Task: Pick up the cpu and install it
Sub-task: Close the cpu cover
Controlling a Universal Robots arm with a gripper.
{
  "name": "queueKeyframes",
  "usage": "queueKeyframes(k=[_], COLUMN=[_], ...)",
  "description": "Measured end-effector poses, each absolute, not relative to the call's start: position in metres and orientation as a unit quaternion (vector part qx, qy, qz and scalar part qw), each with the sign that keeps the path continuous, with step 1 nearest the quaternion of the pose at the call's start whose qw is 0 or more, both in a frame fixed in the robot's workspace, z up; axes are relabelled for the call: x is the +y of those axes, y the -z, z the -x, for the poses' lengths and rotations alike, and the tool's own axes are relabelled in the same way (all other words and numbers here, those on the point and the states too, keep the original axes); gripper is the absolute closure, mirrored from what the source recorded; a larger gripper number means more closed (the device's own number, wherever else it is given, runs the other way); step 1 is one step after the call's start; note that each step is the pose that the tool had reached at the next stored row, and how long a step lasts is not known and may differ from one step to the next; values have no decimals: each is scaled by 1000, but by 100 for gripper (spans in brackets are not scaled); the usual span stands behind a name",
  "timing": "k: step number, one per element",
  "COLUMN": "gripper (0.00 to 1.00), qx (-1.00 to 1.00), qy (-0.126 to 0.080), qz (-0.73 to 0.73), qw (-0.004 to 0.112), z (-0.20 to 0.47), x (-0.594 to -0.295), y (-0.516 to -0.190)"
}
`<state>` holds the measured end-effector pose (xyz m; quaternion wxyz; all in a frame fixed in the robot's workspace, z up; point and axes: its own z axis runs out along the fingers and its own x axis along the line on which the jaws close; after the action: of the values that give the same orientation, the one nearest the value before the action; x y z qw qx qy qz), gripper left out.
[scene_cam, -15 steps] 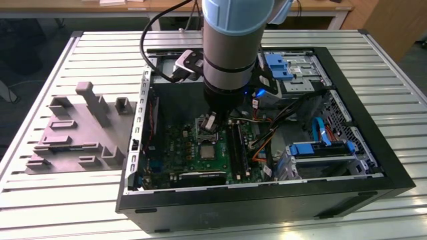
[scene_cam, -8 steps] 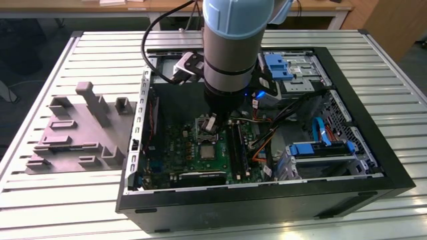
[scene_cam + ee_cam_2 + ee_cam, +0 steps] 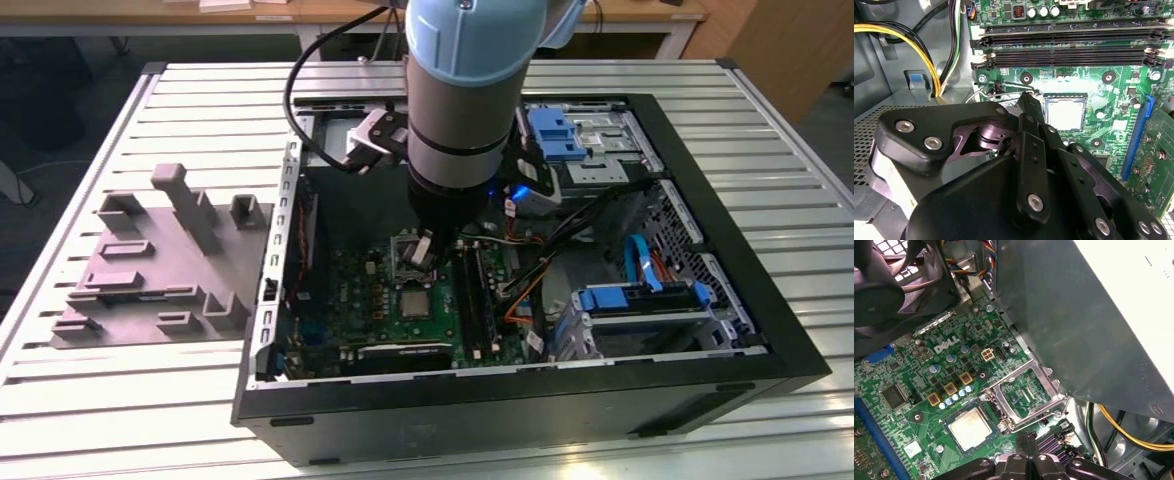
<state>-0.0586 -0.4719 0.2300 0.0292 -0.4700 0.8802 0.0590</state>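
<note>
The cpu (image 3: pixel 416 303) lies flat in its motherboard socket, silvery top up; both wrist views show it too, cpu (image 3: pixel 1065 112) and cpu (image 3: pixel 971 427). The socket's silver-framed cover plate (image 3: pixel 1026 394) stands swung open beside it, with its wire lever (image 3: pixel 1051 415) free. My gripper (image 3: pixel 422 250) hangs inside the computer case just behind the cpu, close to that open plate. The black fingers meet at a point, gripper (image 3: pixel 1026 97) and gripper (image 3: pixel 1026 436), shut with nothing visible between them.
A grey moulded tray (image 3: pixel 147 270) sits on the slatted table at the exterior view's left of the black case (image 3: pixel 534 400). Memory slots (image 3: pixel 1069 45), yellow and black cables (image 3: pixel 929 55), a big grey box (image 3: pixel 1079 315) and a black fan (image 3: pixel 889 285) crowd the socket.
</note>
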Motion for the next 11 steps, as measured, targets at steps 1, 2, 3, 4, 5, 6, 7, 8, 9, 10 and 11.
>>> queueKeyframes(k=[1,2,3,4,5,6,7,8,9,10,11], gripper=[89,89,89,89,89,89,89,89,89,89,89], qx=[880,880,880,880,880,880,880,880,880,880,880], qy=[-59,-59,-59,-59,-59,-59,-59,-59,-59,-59,-59], qz=[470,470,470,470,470,470,470,470,470,470,470], qw=[29,29,29,29,29,29,29,29,29,29,29], z=[59,59,59,59,59,59,59,59,59,59,59], x=[-472,-472,-472,-472,-472,-472,-472,-472,-472,-472,-472], y=[-230,-230,-230,-230,-230,-230,-229,-228,-228,-228,-228])
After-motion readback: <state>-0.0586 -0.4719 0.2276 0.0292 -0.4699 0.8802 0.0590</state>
